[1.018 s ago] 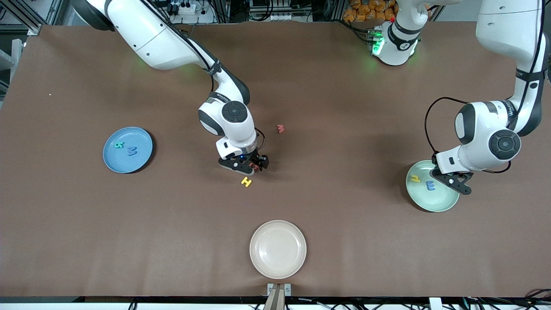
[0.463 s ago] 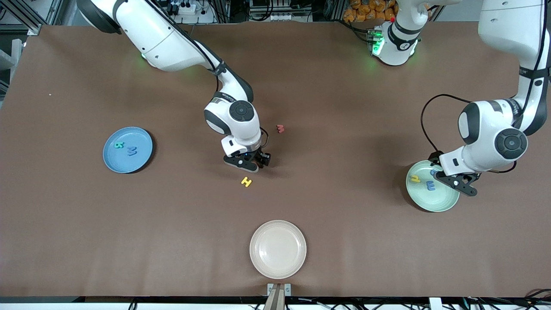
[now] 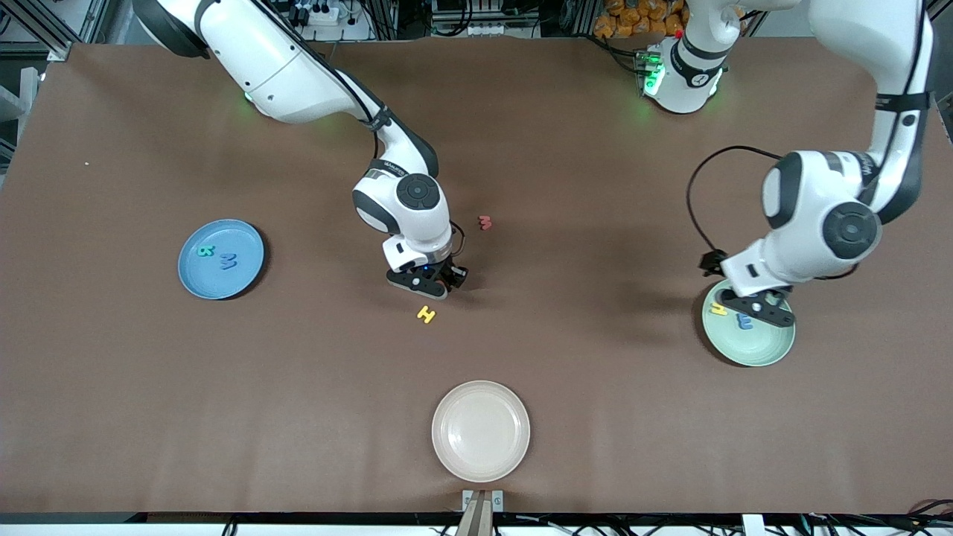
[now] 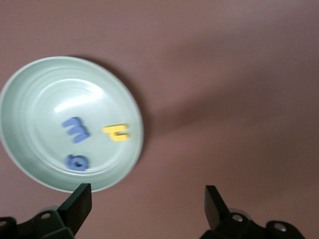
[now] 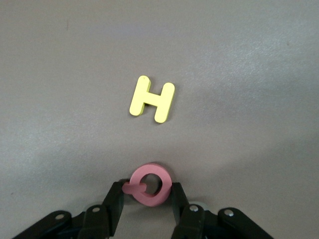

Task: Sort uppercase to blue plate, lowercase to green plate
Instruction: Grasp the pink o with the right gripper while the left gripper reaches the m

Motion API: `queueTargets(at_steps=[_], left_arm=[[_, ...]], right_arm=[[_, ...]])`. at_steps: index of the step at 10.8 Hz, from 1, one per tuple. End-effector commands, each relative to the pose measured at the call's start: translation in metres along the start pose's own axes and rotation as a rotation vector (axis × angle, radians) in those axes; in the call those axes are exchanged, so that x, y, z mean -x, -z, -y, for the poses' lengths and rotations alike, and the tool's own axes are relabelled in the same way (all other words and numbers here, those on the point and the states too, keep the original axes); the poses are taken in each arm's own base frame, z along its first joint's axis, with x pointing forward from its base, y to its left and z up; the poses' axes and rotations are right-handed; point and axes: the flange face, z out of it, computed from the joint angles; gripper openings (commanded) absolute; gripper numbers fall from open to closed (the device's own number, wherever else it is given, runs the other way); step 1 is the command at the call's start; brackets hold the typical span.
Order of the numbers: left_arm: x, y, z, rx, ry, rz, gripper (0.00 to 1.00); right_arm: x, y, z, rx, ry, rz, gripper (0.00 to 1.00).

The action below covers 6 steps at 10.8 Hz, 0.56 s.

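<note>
The left gripper has lifted, fingers wide and empty, over the green plate; the right gripper is closing on the red Q mid-counter, to go to the blue plate.

The table is covered in plain brown. The blue plate is medium blue and carries a teal R and a blue M. The green plate is pale mint green; in it lie a blue e-like letter, a blue g and a small yellow hooked letter. The third plate is cream. The H is bright yellow. The Q looks pinkish red. The small w/m letter is red. Both arms are white with black joints, and the grippers are black.
</note>
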Motion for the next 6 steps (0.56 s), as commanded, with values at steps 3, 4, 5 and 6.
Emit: queueTargets(at_steps=[3, 4, 5, 6], left_arm=[[-0.006, 0.021, -0.086, 0.036, 0.179, 0.002, 1.0], [-0.006, 0.024, -0.109, 0.041, 0.235, 0.003, 1.0], [-0.007, 0.026, -0.129, 0.045, 0.266, 0.002, 1.0], [-0.007, 0.028, -0.145, 0.048, 0.294, 0.001, 1.0]], right_arm=[[-0.013, -0.009, -0.004, 0.011, -0.008, -0.041, 0.43], [-0.014, -0.009, -0.003, 0.012, -0.005, -0.043, 0.41], [-0.016, -0.006, -0.003, 0.009, -0.002, -0.047, 0.41], [-0.023, 0.001, -0.002, 0.008, -0.001, -0.056, 0.41]])
